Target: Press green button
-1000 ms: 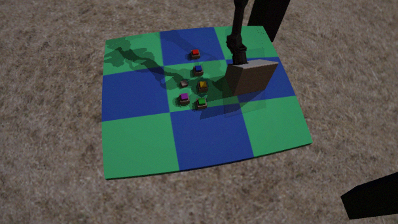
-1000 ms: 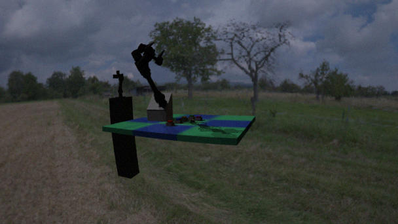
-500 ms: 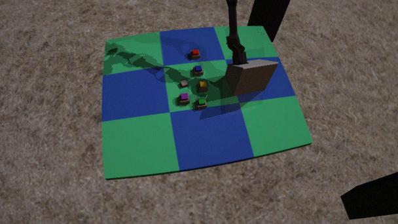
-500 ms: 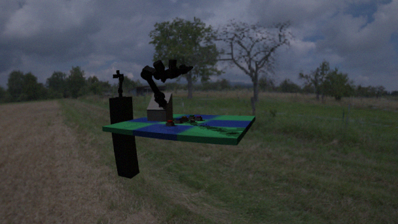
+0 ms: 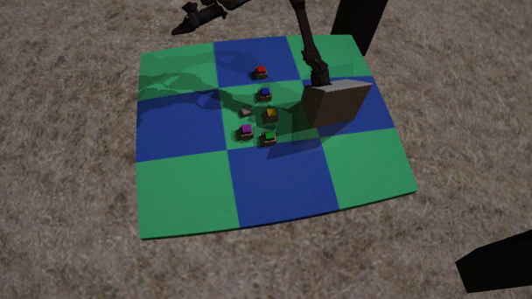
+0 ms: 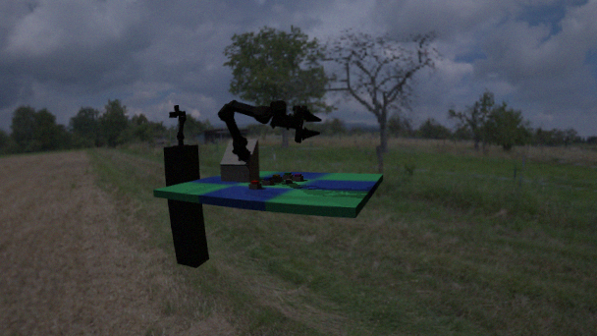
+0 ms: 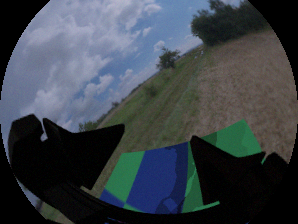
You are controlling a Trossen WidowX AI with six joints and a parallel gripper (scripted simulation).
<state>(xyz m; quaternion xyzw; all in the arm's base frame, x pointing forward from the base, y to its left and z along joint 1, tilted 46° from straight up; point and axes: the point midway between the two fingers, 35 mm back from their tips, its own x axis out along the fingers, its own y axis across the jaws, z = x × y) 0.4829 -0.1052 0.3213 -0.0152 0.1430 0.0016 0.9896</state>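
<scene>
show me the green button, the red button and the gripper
green button [image 5: 269,135], top view, on its green cap
red button [image 5: 261,69], top view, on its red cap
gripper [image 6: 310,126], exterior view, midway between the open fingertips, high above the board

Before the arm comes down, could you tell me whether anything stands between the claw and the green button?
Nothing visible does. The claw is open and empty, high above the board. The green button sits uncovered at the near end of the cluster; the purple button and yellow button sit close beside it, so the descent needs care.
</scene>
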